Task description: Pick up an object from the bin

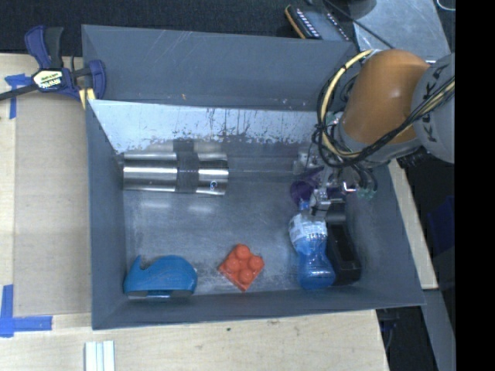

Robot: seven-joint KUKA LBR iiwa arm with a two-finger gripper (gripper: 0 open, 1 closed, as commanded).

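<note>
In the camera view we count six things in the grey metal bin [108,230], one of each. A shiny metal cylinder [175,175] with a dark band lies by the back wall, a smooth rounded blue lump [160,277] sits front left, and a knobbly orange block [241,266] front middle. At the front right are a crumpled blue plastic bottle [311,255], a black oblong [345,258] touching its right side, and a small purple piece [301,192] just behind it. The gripper [328,197] hangs over the bottle's top end, beside the purple piece; we cannot tell whether it is open or closed, or holds anything.
</note>
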